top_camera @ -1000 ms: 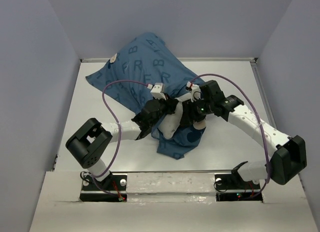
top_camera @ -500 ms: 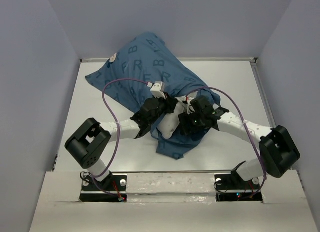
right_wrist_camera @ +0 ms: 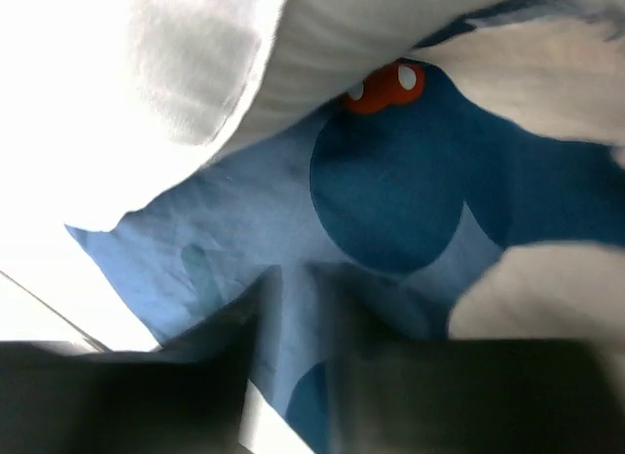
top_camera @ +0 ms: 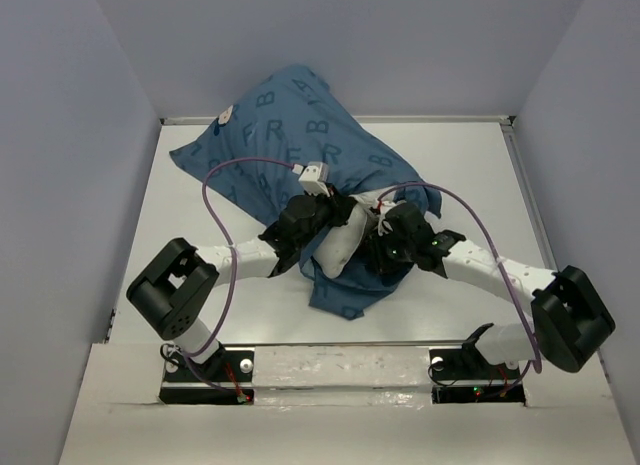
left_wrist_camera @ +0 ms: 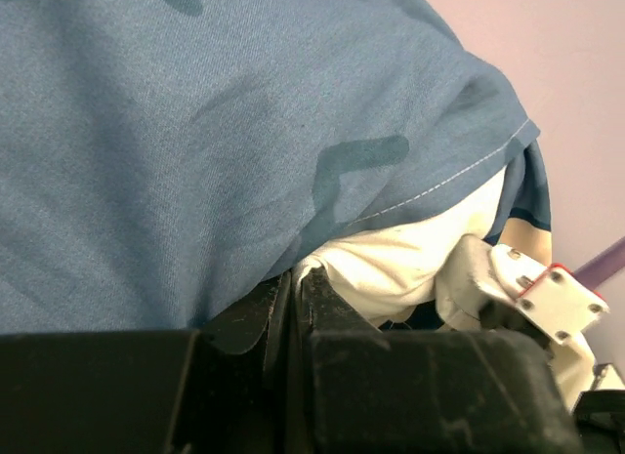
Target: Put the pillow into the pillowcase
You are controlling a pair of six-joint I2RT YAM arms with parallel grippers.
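Observation:
The dark blue pillowcase lies bulging from the back left towards the table's middle, with the pillow mostly inside. A white part of the pillow shows at the case's open end between my grippers. My left gripper is at that opening. In the left wrist view its jaws are pressed together at the hemmed edge of the pillowcase, beside the pillow. My right gripper is on the opening's right side. In the right wrist view it is open over the pillowcase under the pillow.
The white table is enclosed by grey walls on the left, back and right. Purple cables loop above both arms. A white part of the right arm shows close by in the left wrist view.
My right gripper has moved down towards the case's lower flap, and its elbow has swung outward. The flap has shifted slightly left. The left arm has barely moved.

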